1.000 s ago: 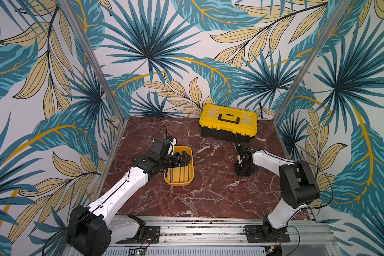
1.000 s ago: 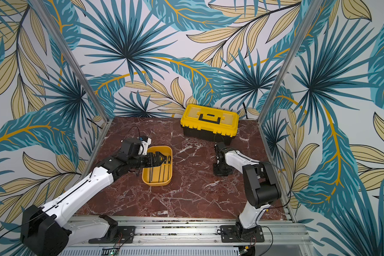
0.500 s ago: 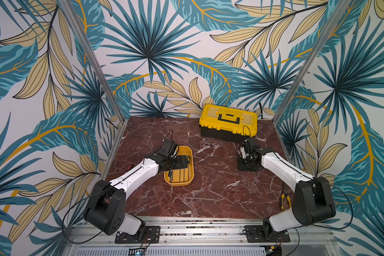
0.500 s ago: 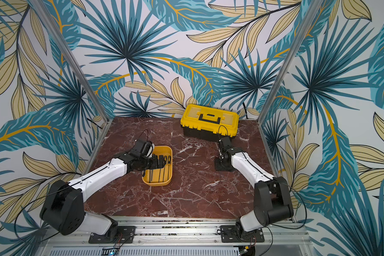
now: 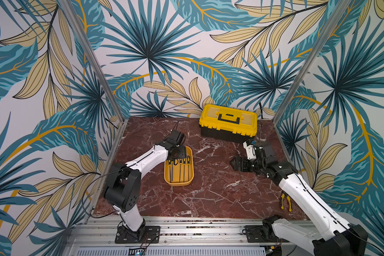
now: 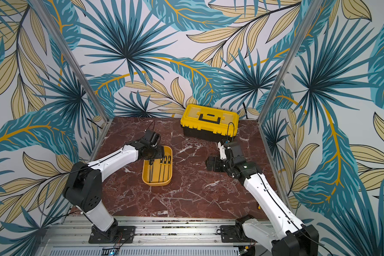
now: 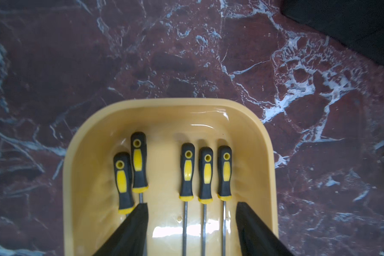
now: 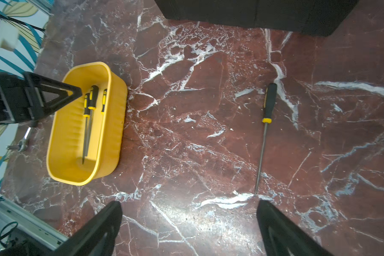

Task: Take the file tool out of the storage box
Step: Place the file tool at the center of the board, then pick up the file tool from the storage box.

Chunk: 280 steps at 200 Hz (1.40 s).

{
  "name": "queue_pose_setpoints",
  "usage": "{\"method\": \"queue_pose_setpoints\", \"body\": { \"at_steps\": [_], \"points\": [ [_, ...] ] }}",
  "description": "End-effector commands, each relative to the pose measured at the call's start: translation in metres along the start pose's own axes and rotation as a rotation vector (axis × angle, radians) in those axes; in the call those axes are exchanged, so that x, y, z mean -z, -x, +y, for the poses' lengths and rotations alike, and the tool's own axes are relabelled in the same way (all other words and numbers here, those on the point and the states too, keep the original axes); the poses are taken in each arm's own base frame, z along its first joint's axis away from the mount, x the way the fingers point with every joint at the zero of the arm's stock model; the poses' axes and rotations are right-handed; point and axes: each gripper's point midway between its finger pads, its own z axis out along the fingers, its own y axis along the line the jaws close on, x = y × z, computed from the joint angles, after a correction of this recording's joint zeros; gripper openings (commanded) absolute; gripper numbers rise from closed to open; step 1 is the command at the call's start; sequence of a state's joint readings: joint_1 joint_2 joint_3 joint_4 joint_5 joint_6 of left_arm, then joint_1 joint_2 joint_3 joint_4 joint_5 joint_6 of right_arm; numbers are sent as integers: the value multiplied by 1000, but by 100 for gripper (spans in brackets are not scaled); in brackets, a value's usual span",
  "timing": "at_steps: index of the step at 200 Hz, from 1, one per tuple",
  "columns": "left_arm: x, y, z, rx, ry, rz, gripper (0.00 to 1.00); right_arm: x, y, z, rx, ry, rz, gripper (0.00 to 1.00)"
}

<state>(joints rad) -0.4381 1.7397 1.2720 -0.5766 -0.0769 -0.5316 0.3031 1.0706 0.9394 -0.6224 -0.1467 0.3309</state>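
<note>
Left pincer [image 7: 192, 223] released, fingers spread, hovering low over the back end of the storage box [image 7: 186, 103] and gripping nothing. Three file shafts show between its fingers. Five files [image 7: 187, 170] lie side by side in the box, handles at the back end. Right pincer [image 8: 189, 221] released wide, empty, over bare table [image 5: 208, 199]. Loose file [image 8: 265, 133] lies flat on the table near it, well apart from the box. Toolbox [image 5: 228, 120] stands at the back, pliers [image 5: 285, 200] near the right edge.

I see bright, even light; glare sits on the storage box [image 7: 164, 231] floor, and both wrist views look soft.
</note>
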Motion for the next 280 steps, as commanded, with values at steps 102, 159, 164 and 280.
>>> {"method": "queue_pose_setpoints", "body": {
  "at_steps": [102,159,164,280],
  "points": [
    [-36,10,-5,-101,34,44,37,-6,-13,11,-8,49,2,99],
    [-50,8,-9,-114,27,72,35,-7,-17,11,-2,41,9,100],
    [-51,9,-10,-115,27,73,35,-7,-17,11,-2,39,10,99],
    [-67,3,-2,-138,80,100,30,-11,-21,10,13,28,24,100]
  ]
}}
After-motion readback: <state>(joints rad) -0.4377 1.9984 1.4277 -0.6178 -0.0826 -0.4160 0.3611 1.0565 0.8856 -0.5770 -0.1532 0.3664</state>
